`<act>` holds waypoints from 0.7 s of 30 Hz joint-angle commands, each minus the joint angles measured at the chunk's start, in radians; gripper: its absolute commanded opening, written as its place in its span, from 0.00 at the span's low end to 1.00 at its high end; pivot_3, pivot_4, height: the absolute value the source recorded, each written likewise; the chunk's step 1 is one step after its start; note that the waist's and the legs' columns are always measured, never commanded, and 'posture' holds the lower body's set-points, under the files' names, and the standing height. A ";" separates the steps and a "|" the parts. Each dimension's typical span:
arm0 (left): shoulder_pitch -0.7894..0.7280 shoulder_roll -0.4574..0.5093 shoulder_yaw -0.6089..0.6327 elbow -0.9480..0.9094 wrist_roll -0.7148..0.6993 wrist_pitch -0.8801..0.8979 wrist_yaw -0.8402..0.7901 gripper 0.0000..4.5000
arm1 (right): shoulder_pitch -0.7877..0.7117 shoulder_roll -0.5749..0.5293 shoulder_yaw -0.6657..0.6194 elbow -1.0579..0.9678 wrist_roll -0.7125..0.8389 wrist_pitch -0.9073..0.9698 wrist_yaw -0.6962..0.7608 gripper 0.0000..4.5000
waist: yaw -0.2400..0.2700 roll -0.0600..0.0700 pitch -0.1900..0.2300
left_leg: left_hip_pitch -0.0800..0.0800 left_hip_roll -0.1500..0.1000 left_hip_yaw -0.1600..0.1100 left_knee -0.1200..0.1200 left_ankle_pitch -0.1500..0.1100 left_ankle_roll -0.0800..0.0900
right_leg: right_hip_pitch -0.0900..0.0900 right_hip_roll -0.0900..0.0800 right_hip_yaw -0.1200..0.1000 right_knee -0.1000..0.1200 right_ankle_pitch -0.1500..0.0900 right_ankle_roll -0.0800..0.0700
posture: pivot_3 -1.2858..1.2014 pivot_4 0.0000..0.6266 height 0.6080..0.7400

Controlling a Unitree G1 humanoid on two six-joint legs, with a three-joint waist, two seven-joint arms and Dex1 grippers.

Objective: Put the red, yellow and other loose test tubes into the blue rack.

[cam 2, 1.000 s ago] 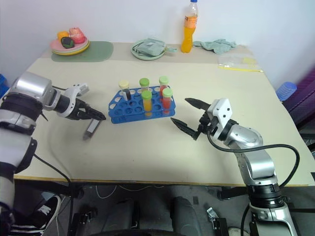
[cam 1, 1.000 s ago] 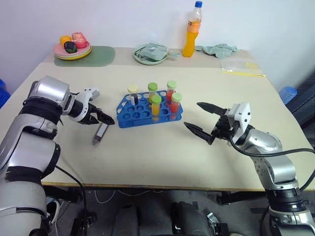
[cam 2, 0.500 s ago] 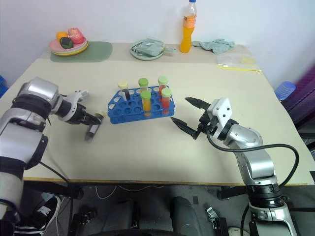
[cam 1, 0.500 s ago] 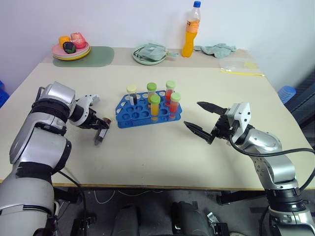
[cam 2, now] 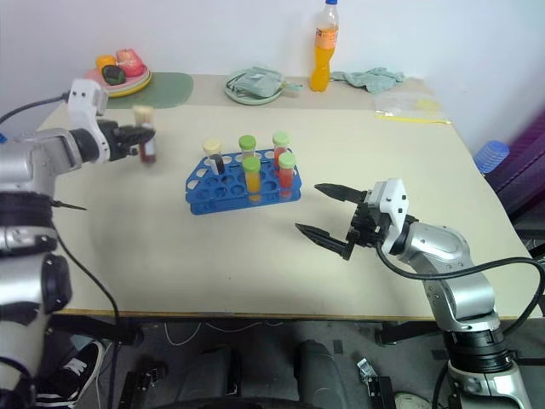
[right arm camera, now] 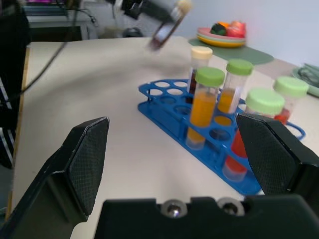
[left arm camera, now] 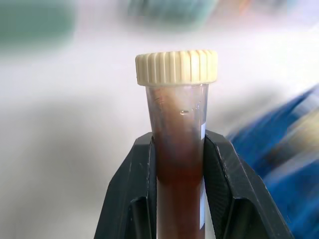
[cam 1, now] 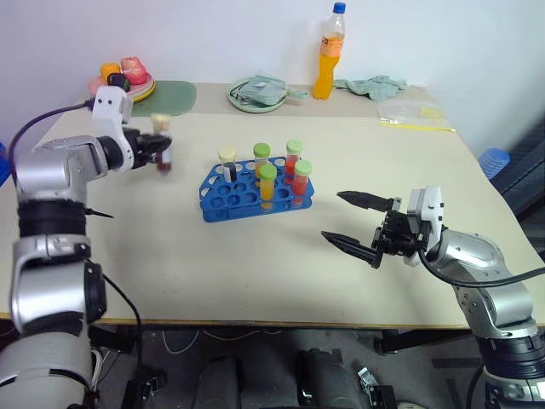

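Note:
The blue rack (cam 1: pixel 223 204) stands mid-table and holds several upright tubes, one cream-capped with dark liquid, the others green-capped with yellow-orange or red liquid. My left gripper (cam 1: pixel 156 148) is raised above the table, left of the rack. It is shut on a cream-capped test tube (left arm camera: pixel 176 144) of dark red-brown liquid, held upright between the two fingers (left arm camera: pixel 139 194). My right gripper (cam 1: pixel 332 216) hovers open and holds nothing, to the right of the rack. The right wrist view looks across the rack (right arm camera: pixel 169 112) toward the lifted tube (right arm camera: pixel 167 25).
Along the far edge are a plate of toy food (cam 1: pixel 124 82) on a green mat (cam 1: pixel 176 94), a green plate (cam 1: pixel 258 94) with a cloth, an orange drink bottle (cam 1: pixel 329 53), a teal cloth (cam 1: pixel 375 85) and a plastic bag (cam 1: pixel 417 115).
The left gripper shut on the tube that lay on the table left of the rack and lifted it up and away, turning it upright. The right gripper stayed open, drawing back slightly.

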 commanded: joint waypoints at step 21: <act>0.522 -0.251 -0.140 -0.290 0.153 -0.933 -0.006 0.16 | 0.015 -0.035 -0.049 -0.015 -0.004 -0.001 -0.029 1.00 | 0.001 0.001 -0.001 | 0.002 0.000 0.000 0.000 0.000 0.000 | 0.002 0.002 0.001 -0.001 0.000 0.000 | 0.52 0.24 1.00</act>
